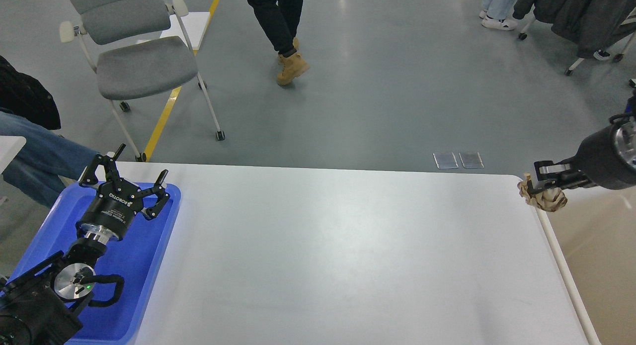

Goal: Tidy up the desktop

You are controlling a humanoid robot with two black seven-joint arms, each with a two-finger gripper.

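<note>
Desktop (338, 255) lies wide and white before me, and my right gripper (539, 183) pinches a crumpled paper ball (546, 198) at its far right corner — the disposal step, I judge. Next I must carry it over the cream bin (603, 245) and let go; my left gripper (130, 178) hangs wide open and holding nothing over the blue tray (149, 265).

One desktop (338, 255), one blue tray (149, 265), one crumpled paper wad (546, 200), two chairs (134, 51).
</note>
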